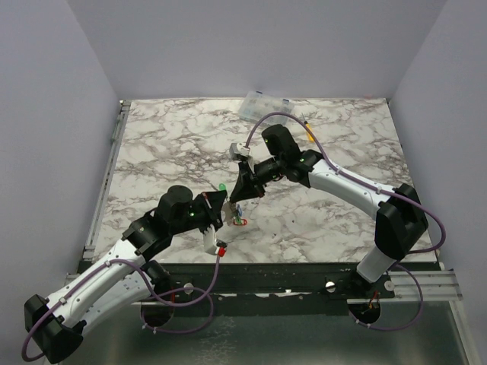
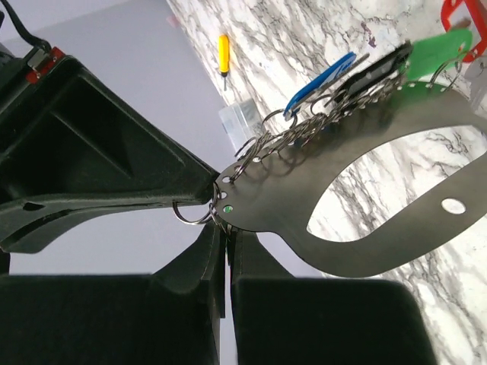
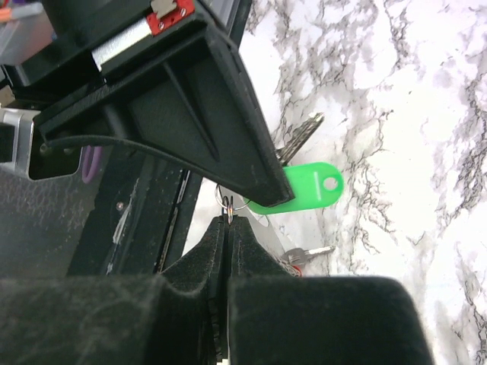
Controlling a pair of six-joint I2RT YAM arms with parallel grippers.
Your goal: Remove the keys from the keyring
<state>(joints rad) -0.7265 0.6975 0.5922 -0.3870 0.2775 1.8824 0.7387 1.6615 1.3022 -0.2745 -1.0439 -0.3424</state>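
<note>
Left hand (image 2: 226,239) and right hand (image 3: 227,224) are both clenched at one corner of the keyring (image 2: 274,209).
It is a flat grey metal D with a hole-pierced edge, held over the veined marble counter (image 3: 411,114). The right hand nips a thin wire split ring (image 3: 226,205), and the keys (image 2: 434,53) carry glossy blue, green and red tags.

The red tag (image 2: 449,14) is cut by the left wrist view's corner — the green tag (image 3: 308,186) sits half hidden behind the left gripper (image 3: 262,190).
</note>
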